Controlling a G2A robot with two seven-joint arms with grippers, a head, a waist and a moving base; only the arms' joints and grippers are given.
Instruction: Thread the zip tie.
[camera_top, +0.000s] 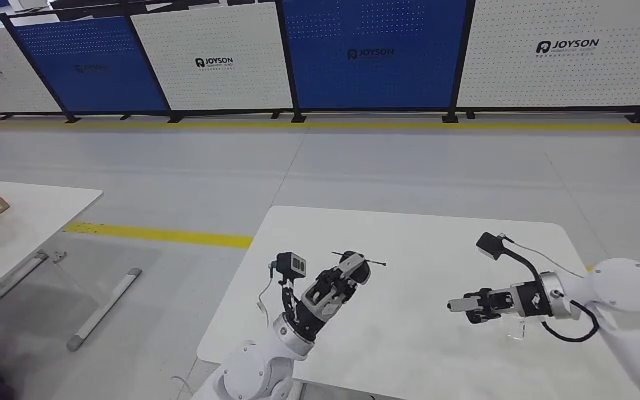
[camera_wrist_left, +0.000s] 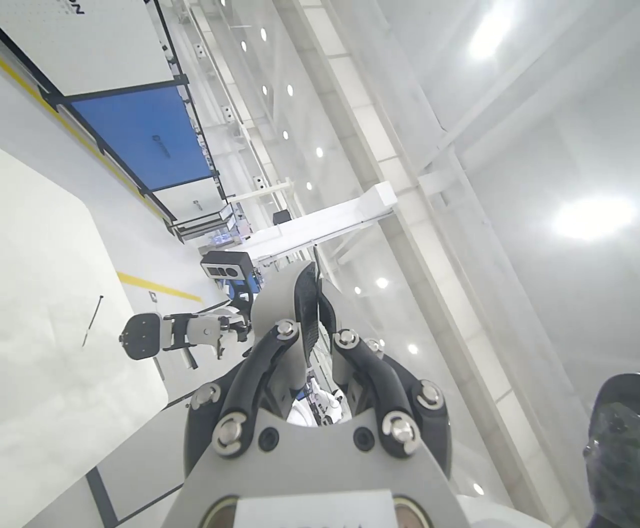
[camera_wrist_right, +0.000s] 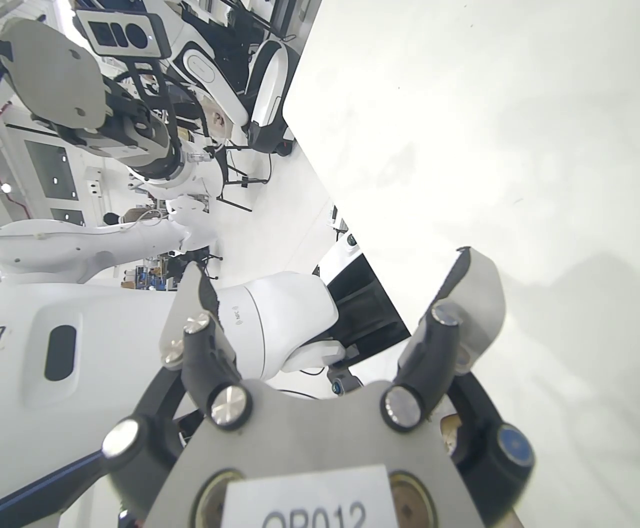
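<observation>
Top view, left claw pinching zip tie

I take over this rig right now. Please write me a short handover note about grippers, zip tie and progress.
Left gripper: shut, raised above the table; a thin black strip crosses its tip, whether pinched I cannot tell.
Right gripper: open, empty, apart from the left.
Zip tie: lying straight on the table.
Done: nothing threaded yet.
Left: the whole threading.
</observation>
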